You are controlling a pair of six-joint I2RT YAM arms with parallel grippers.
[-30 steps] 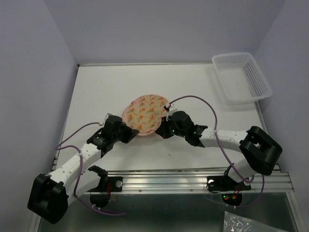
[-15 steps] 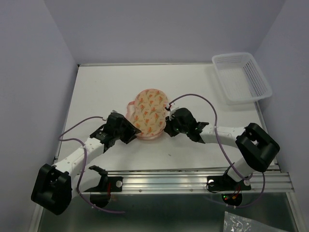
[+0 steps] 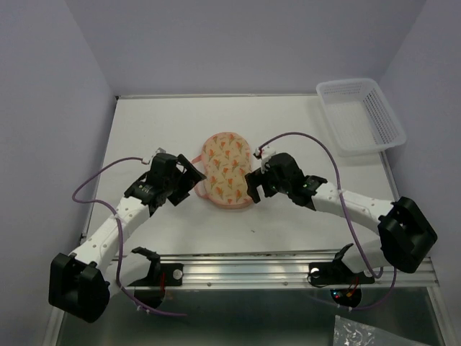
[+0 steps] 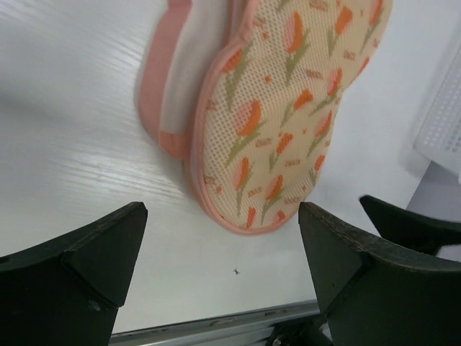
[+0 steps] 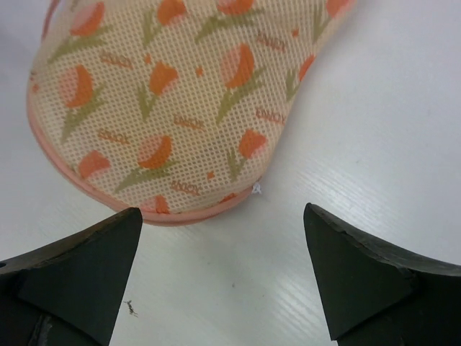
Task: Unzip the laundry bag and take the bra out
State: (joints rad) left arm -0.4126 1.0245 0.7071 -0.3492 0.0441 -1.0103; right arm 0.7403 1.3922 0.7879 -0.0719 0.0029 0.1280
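Observation:
The laundry bag (image 3: 225,167), a peanut-shaped cream mesh pouch with orange tulip marks and pink edging, lies flat on the white table between my two grippers. My left gripper (image 3: 189,180) is open just left of it; in the left wrist view the laundry bag (image 4: 288,108) lies beyond the left gripper (image 4: 220,234), untouched. My right gripper (image 3: 252,184) is open at its right near side. From the right wrist the laundry bag (image 5: 173,101) sits just past the right gripper (image 5: 222,216), with bare table between the fingers. The bra is hidden.
A white plastic lattice basket (image 3: 360,115) stands at the back right corner. A pink strip (image 4: 162,86) lies folded out along the pouch's left side. A metal rail (image 3: 288,270) runs along the table's near edge, and purple cables loop over both arms.
Both grippers have opened and let go of the pouch. It has dropped from tilted to lying flat, slightly farther back, and both grippers have drawn a little away from it.

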